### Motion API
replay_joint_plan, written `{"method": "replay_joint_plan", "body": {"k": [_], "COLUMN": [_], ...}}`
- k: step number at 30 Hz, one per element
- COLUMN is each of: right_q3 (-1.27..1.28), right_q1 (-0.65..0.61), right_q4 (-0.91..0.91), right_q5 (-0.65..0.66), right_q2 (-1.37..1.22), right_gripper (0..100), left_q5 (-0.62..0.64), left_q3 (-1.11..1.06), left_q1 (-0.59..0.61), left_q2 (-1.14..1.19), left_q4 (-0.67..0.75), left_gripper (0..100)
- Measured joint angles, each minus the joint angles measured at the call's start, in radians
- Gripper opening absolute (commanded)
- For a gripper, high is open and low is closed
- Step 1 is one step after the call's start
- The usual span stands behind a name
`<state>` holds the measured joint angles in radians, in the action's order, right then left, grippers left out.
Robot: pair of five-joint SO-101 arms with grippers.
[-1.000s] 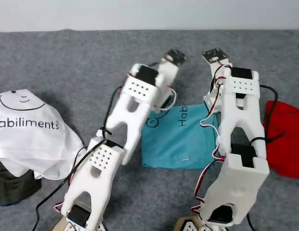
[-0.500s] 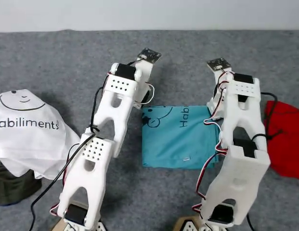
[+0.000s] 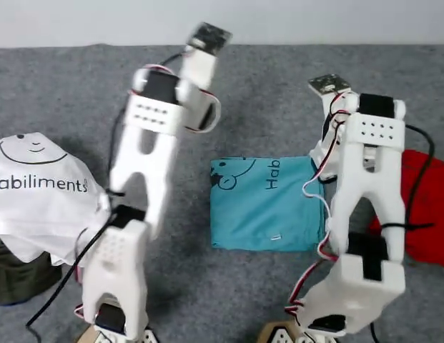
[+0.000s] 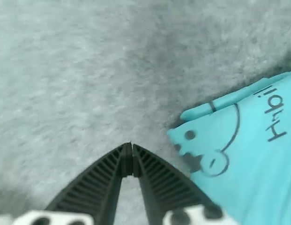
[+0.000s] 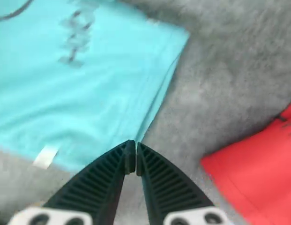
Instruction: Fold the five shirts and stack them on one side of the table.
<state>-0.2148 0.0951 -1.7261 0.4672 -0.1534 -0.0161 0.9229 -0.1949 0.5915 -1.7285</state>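
A teal shirt (image 3: 268, 204) lies folded into a rectangle at the middle of the grey table (image 3: 79, 93). My left gripper (image 4: 131, 146) is shut with nothing in it, hovering over bare table just off the far left corner of the teal shirt (image 4: 239, 154). My right gripper (image 5: 131, 143) is also shut and empty, above the right edge of the teal shirt (image 5: 79, 84). Beside that edge lies a red shirt (image 5: 257, 173). The left arm (image 3: 154, 121) stands raised left of the shirt, the right arm (image 3: 368, 157) along its right side.
A crumpled white shirt (image 3: 43, 193) with dark print lies at the left edge, partly over a dark garment (image 3: 14, 279). The red shirt (image 3: 425, 207) lies at the right edge. A pale wall (image 3: 222, 21) borders the far side of the table.
The left arm has lifted and swung left, off the teal shirt's far left corner. The right arm has shifted slightly right. The teal shirt stays flat.
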Motion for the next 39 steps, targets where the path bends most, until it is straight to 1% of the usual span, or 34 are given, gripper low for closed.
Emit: {"method": "replay_joint_plan", "body": {"k": [4,11,16,19,21,24,26,28,31,33,37,39], "right_q3": [0.058,0.393,0.618,0.746,0.81,0.838,0.838,0.819,0.735,0.683,0.643,0.643], "right_q1": [-0.046,-0.203,-0.21,-0.169,-0.127,-0.086,-0.097,-0.109,-0.155,-0.166,-0.173,-0.172], "right_q4": [-0.028,-0.012,0.175,0.302,0.364,0.399,0.397,0.353,0.285,0.25,0.233,0.233], "right_q5": [-0.034,-0.057,-0.074,-0.06,-0.038,-0.026,-0.025,-0.028,-0.083,-0.115,-0.183,-0.236], "right_q2": [0.12,0.273,0.281,0.281,0.281,0.281,0.282,0.307,0.365,0.393,0.404,0.404], "right_gripper": [0.9,0.9,0.9,0.9,0.9,0.9,0.9,0.9,1.4,5.2,20.0,26.4], "left_q5": [0.0,0.0,-0.046,-0.072,-0.089,-0.107,-0.114,-0.117,-0.12,-0.12,-0.12,-0.12], "left_q3": [-0.17,-0.489,-0.629,-0.672,-0.689,-0.712,-0.718,-0.72,-0.723,-0.723,-0.723,-0.723], "left_q1": [0.127,0.41,0.559,0.611,0.643,0.663,0.663,0.663,0.663,0.663,0.663,0.663], "left_q2": [-0.203,-0.516,-0.66,-0.718,-0.744,-0.77,-0.773,-0.773,-0.773,-0.773,-0.773,-0.773], "left_q4": [0.0,-0.002,-0.002,-0.003,-0.003,-0.003,-0.003,-0.005,-0.005,-0.005,-0.005,-0.005], "left_gripper": [0,0,0,0,0,0,0,0,0,0,0,0]}}
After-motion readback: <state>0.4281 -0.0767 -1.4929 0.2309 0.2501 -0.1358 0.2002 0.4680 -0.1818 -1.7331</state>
